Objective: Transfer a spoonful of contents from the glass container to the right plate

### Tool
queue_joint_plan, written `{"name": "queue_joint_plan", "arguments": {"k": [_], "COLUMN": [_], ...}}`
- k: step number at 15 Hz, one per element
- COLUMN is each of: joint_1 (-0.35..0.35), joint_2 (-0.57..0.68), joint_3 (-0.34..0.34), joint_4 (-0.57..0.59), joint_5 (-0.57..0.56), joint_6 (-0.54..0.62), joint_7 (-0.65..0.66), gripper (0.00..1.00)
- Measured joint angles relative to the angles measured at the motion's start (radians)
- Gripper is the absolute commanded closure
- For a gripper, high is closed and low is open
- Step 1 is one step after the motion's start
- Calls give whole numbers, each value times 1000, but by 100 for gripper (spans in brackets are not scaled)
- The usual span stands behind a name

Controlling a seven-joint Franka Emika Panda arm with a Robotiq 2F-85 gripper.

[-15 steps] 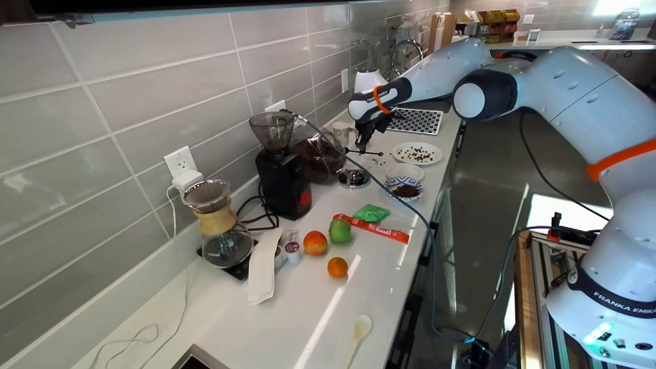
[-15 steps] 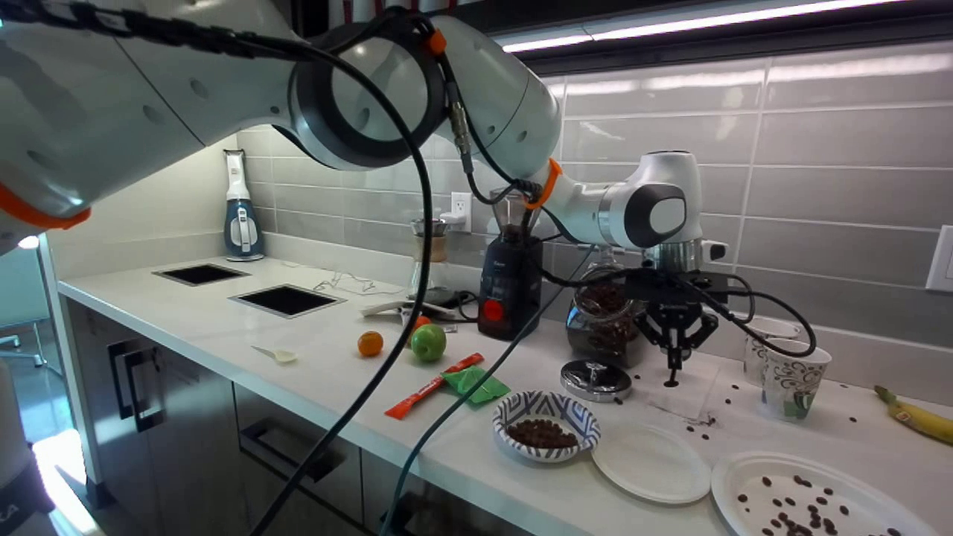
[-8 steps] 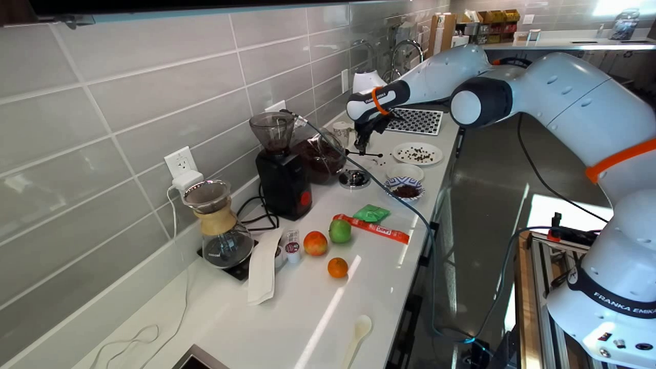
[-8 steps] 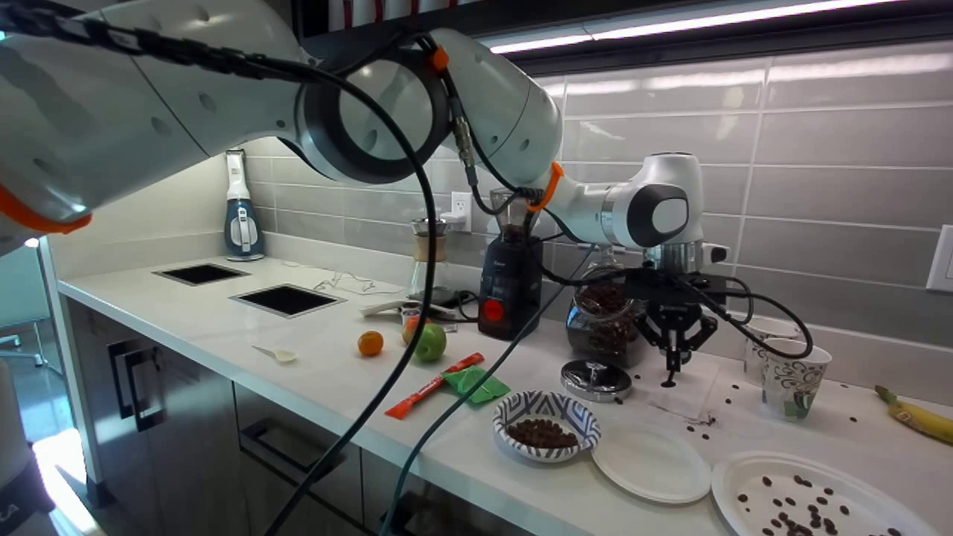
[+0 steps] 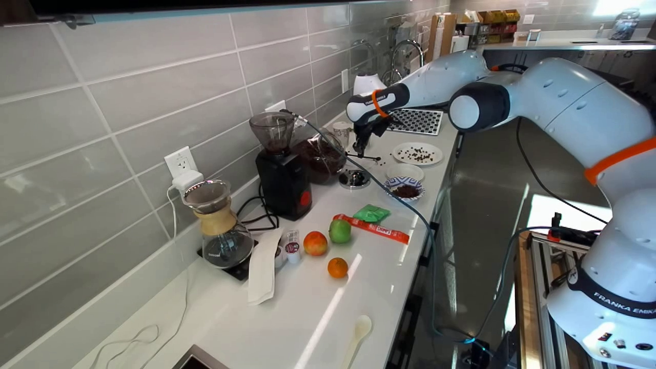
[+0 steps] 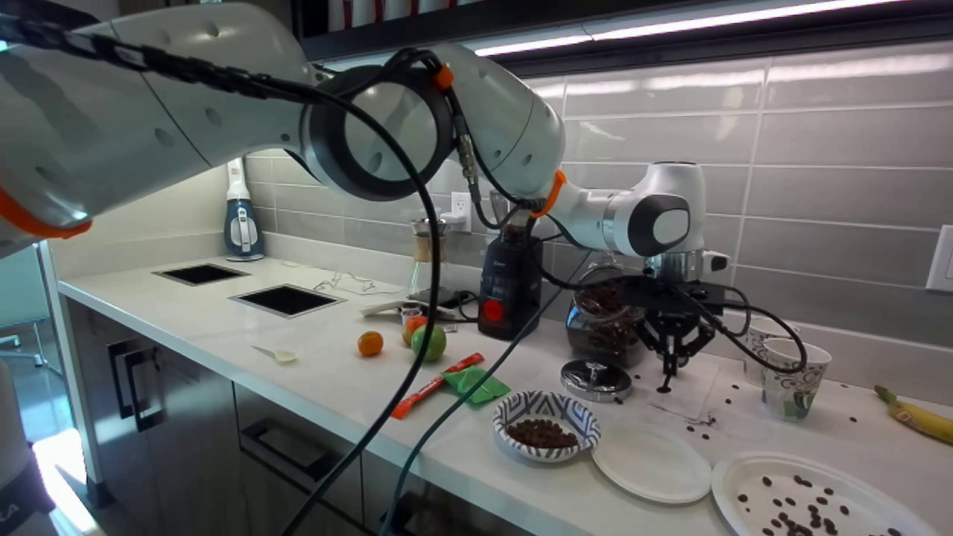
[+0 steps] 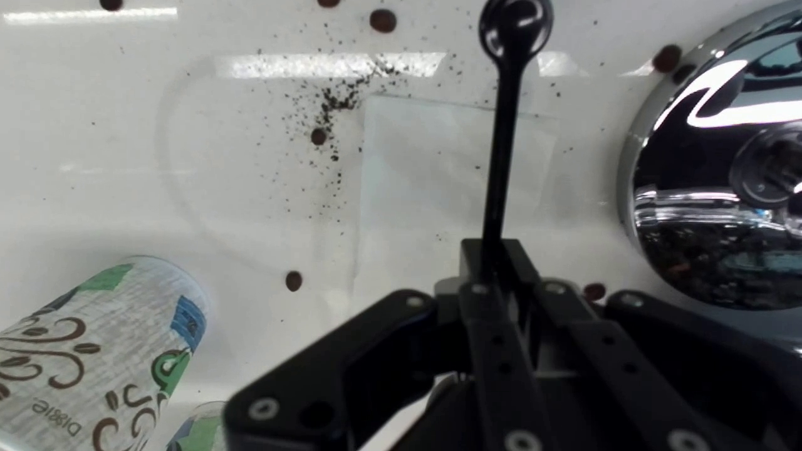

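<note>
End effector (image 7: 494, 250): points down, squeezing 1 black spoon (image 7: 503, 125) tight.
Arm (image 6: 506, 112): bent, reaching over the counter (image 6: 320, 365).
Jar (image 5: 318, 161): beside the grinder (image 5: 282, 187).
Bean plate (image 6: 878, 499): beside the small plate (image 6: 651, 465).

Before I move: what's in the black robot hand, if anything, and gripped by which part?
A slim, glossy black spoon, material unclear. The hand is shut on its handle; the round bowl juts out beyond the grip.

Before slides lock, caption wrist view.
Gripper clamped on black spoon above counter strewn with coffee beans and grounds; chrome lid at frame right.
</note>
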Motion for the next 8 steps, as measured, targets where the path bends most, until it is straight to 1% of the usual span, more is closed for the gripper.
{"name": "queue_joint_plan", "arguments": {"k": [3, 8], "joint_1": [-14, -18], "joint_2": [19, 72], "joint_3": [12, 12], "joint_4": [30, 101], "joint_5": [11, 31], "joint_6": [6, 6], "joint_7": [0, 9], "gripper": [98, 98]}}
